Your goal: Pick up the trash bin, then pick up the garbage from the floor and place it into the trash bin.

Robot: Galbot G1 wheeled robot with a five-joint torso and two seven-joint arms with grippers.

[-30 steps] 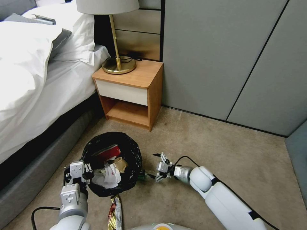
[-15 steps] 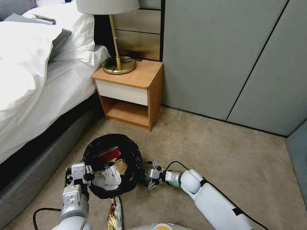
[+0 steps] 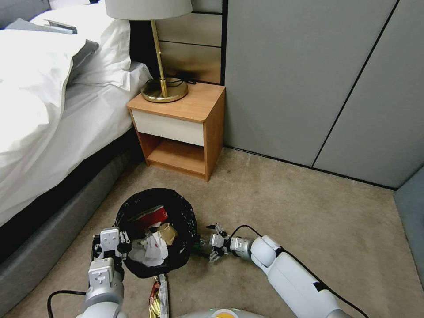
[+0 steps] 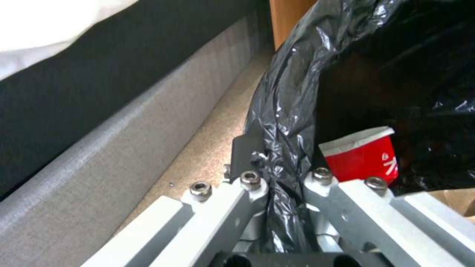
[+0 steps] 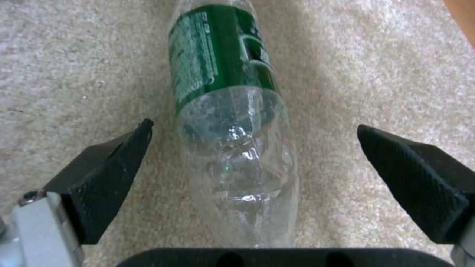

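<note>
Left gripper (image 4: pixel 279 185) clamps the bin (image 3: pixel 155 234) rim; right gripper (image 5: pixel 252 148), beside the bin, gapes wide around a bottle (image 5: pixel 230 122) on the floor (image 3: pixel 309 221).

From my right wrist camera I see a clear plastic bottle (image 5: pixel 232 122) lying on its side on the beige carpet (image 5: pixel 376 74). It carries a green label (image 5: pixel 213 52) with small white print around its farther half; the nearer half is bare, crinkled plastic with a ribbed base end toward the camera. My right gripper (image 5: pixel 255 163) is spread wide, its two black wedge-shaped fingertips (image 5: pixel 106 167) standing on either side of the bottle's bare end, both clear of the plastic with carpet showing in the gaps. The bottle's nearest end reaches the gripper's dark palm edge.
</note>
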